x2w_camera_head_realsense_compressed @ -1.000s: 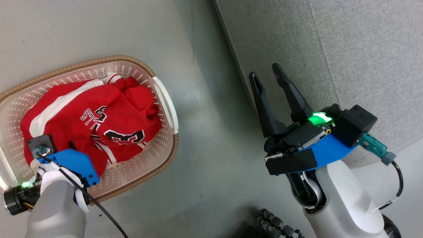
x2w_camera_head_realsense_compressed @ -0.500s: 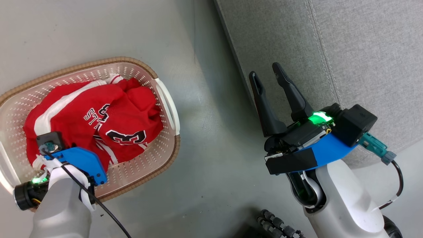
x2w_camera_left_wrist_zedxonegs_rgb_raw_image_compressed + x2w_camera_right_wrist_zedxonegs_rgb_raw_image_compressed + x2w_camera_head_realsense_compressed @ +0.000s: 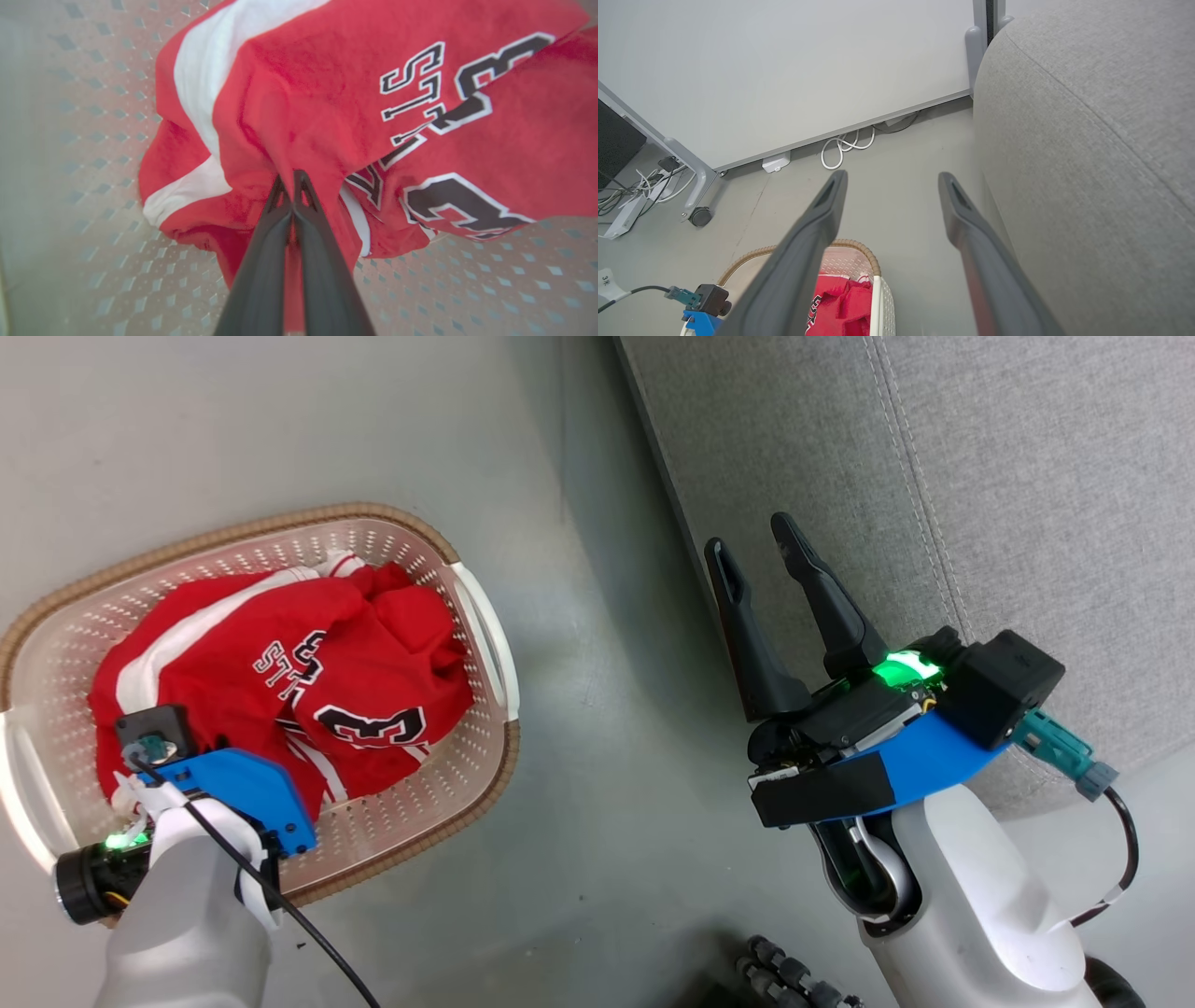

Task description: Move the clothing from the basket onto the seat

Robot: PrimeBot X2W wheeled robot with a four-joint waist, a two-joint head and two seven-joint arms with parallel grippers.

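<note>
Left gripper (image 3: 293,179) pinching red clothing (image 3: 327,93) inside basket (image 3: 471,761), right gripper (image 3: 747,534) spread beside seat (image 3: 1027,476)

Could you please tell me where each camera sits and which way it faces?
Head view: on the head, looking down at floor, basket and seat; left forearm and open right tool show.
Left wrist view: on that wrist, looking along the left tool, shut on the clothing.
Right wrist view: on that wrist, looking past its tool toward a wall.
Shared: all three show basket and clothing.
</note>
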